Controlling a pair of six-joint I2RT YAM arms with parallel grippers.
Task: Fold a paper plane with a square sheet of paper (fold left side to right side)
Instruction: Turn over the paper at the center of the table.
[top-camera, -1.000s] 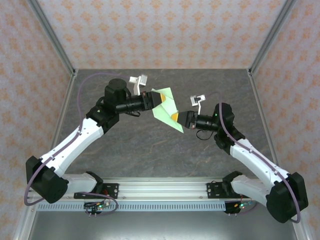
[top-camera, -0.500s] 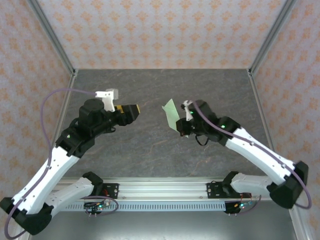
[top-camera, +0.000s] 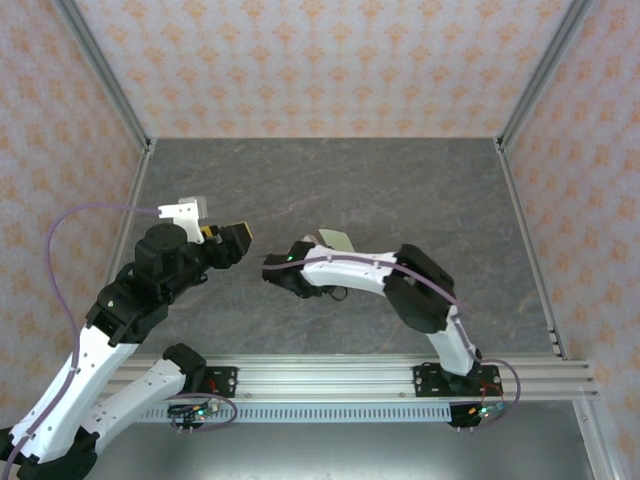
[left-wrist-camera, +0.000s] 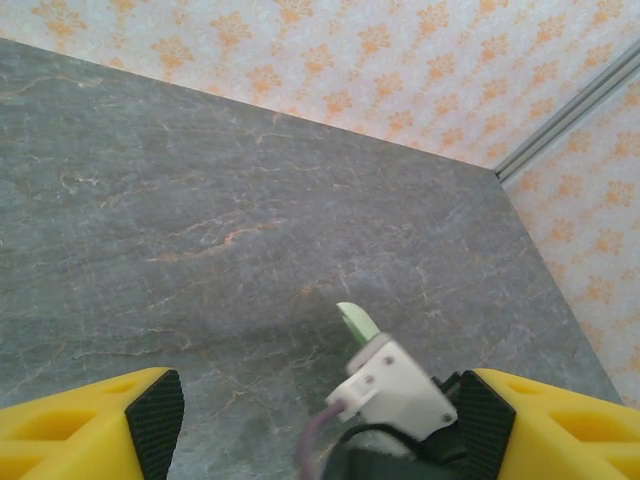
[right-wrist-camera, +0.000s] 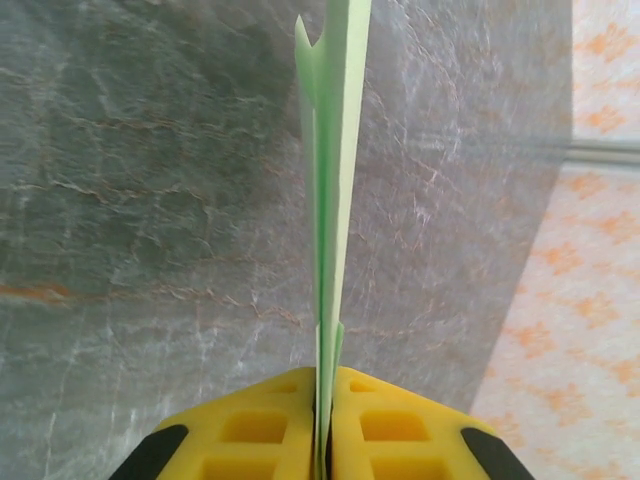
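Surface: grey marbled counter (top-camera: 400, 190), enclosed by orange-patterned wall panels (top-camera: 320, 60).
Left claw (top-camera: 232, 235): yellow fingers spread apart, gripping nothing, positioned over the left half of the counter.
Right claw (right-wrist-camera: 325, 425): yellow fingers pressed together, clamped on the folded paper sheet (right-wrist-camera: 330, 200).
Folded paper sheet: pale green, seen edge-on, layers projecting straight out of the right claw; near the counter's centre, well apart from the left claw.

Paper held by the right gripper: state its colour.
Plain pale green paper, best in the right wrist view.
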